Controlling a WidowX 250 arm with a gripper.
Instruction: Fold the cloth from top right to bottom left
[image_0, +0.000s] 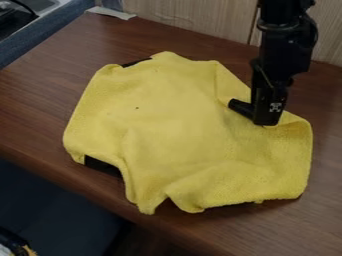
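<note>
A black robot arm comes down from the top edge at the right, its gripper at the upper right part of a yellow cloth on a brown wooden table. Most of the cloth lies to the left of the gripper and below it in the camera view, with a smaller stretch reaching out to the right. The gripper's lower end overlaps the fabric in the view, though whether it touches or grips the cloth cannot be told, nor whether the gripper stands apart or together.

The cloth is spread wide but uneven, with soft creases across its middle and a wavy lower edge that dips to a point near the table's front. A crease runs down from its upper right edge toward the gripper. Something black shows at the lower left edge, with more black along the top left and lower edges; it appears to be a thing beneath the cloth, or possibly the cloth's underside.

Behind the table stands a pale wood-grain panel, while a whitish strip lies at the table's far edge, near the upper left.
</note>
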